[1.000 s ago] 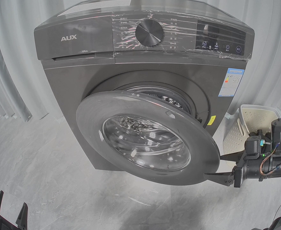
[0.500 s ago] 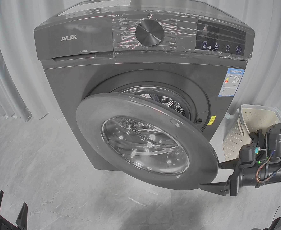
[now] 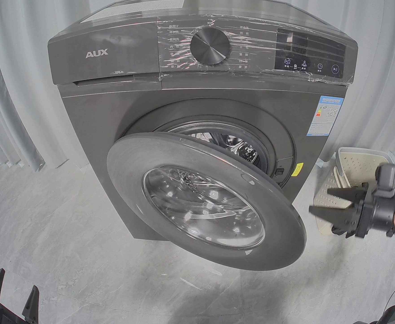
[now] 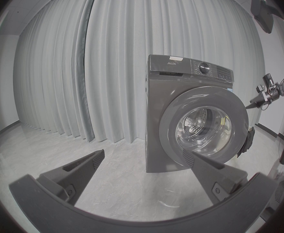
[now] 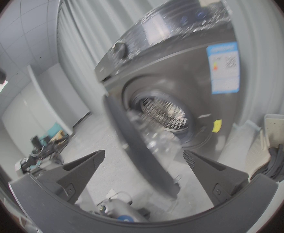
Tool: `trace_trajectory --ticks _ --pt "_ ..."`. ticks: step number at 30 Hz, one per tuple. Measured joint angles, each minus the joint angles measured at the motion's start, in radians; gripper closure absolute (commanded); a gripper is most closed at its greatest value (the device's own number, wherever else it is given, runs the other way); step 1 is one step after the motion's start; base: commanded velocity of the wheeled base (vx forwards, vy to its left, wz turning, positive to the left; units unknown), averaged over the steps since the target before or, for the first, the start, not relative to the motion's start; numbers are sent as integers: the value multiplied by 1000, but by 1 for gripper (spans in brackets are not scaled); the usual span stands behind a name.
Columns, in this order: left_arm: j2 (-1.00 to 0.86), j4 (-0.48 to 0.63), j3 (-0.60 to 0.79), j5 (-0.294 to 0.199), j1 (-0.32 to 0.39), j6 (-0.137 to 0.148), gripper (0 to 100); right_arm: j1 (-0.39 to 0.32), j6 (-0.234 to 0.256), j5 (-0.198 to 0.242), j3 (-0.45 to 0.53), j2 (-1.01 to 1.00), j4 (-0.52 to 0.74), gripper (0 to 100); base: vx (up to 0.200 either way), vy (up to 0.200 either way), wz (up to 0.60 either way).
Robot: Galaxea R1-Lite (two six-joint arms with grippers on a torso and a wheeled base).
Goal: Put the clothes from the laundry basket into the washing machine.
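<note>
Head view is showing the washing machine point(image 3: 116, 113) facing the robot, its round door point(image 3: 130, 167) hanging open, hinged on the left and swinging out with the free edge toward the right. The white laundry basket point(image 3: 363, 163) is standing on the floor just beside the machine's right side, mouth upward. In the right wrist view, dark clothes point(image 5: 279, 165) are lying in it and draping over its rim. The right gripper point(image 3: 319, 200) is hanging level in front of the basket, fingers pointing left at the door's free edge, spread wide and holding nothing, apart from the door. The left gripper point(image 3: 16, 281) is sitting low at the near left, fingers pointing up, likewise spread and empty.
</note>
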Motion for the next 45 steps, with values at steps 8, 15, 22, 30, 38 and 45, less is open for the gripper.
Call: trace_trajectory --ticks 8,15,22,30,38,45 --pt "0 0 0 0 0 0 0 -144 26 -42 -73 79 0 0 0 0 0" --pt "0 0 0 0 0 0 0 -145 -63 -50 8 163 -3 0 0 0 0" --pt "0 0 0 0 0 0 0 -93 -71 -51 59 200 -5 0 0 0 0" --pt "0 0 0 0 0 0 0 -50 -73 -44 111 181 -3 0 0 0 0" --pt "0 0 0 -1 0 -1 0 -74 -63 -97 60 223 -6 0 -150 0 0" --pt "0 0 0 -1 0 0 0 -81 -59 -135 40 301 -6 0 0 0 0"
